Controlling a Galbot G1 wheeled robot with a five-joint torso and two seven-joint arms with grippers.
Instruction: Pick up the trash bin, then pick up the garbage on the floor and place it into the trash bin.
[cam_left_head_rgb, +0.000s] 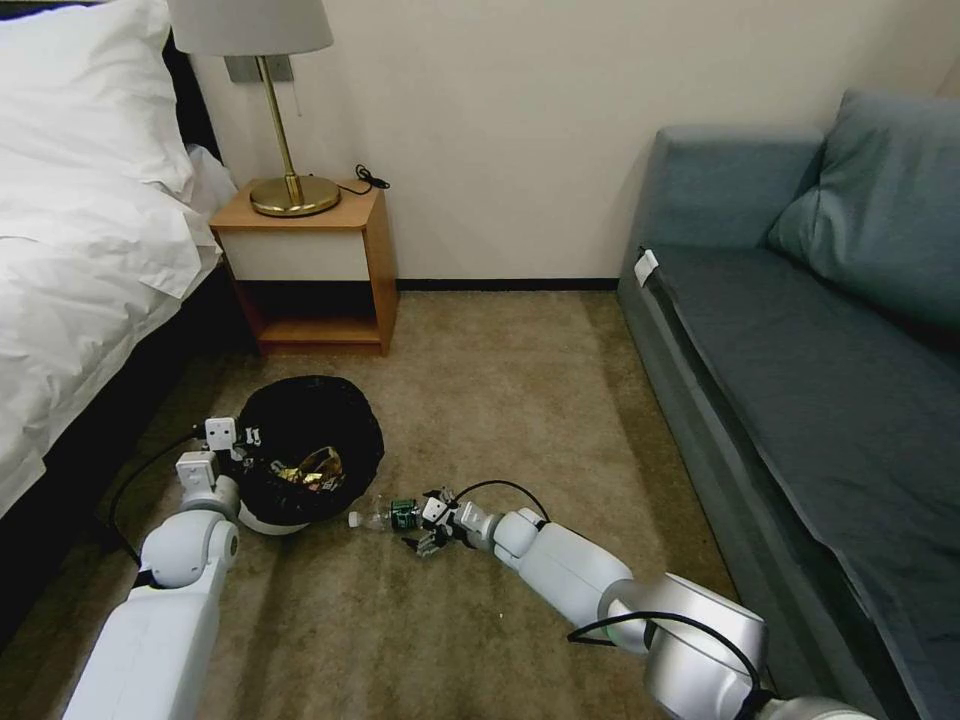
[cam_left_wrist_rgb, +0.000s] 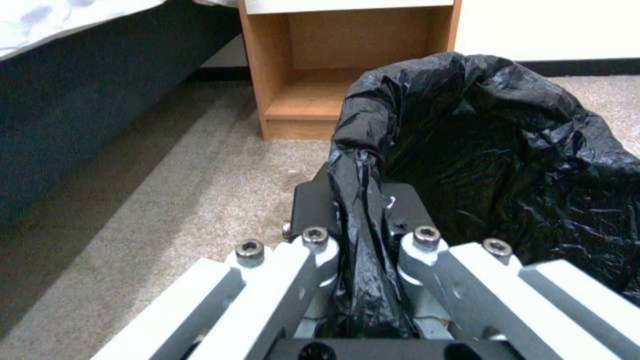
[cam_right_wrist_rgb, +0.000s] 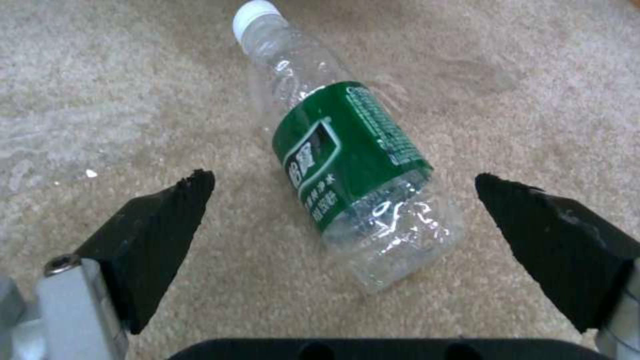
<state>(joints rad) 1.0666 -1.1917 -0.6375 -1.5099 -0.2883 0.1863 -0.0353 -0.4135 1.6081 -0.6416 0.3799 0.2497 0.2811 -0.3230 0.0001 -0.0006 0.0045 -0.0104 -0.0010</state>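
Bin clamped at its 9 o'clock rim by my left end effector; right end effector, pads apart, straddles the bottle, so closing on it seems next.

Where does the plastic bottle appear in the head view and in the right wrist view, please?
Head view: plastic bottle lies on the carpet, between the trash bin and the right claw.
Right wrist view: it lies centred, cap pointing away from the open claw.
Shared landmark: the right claw's black fingertips.
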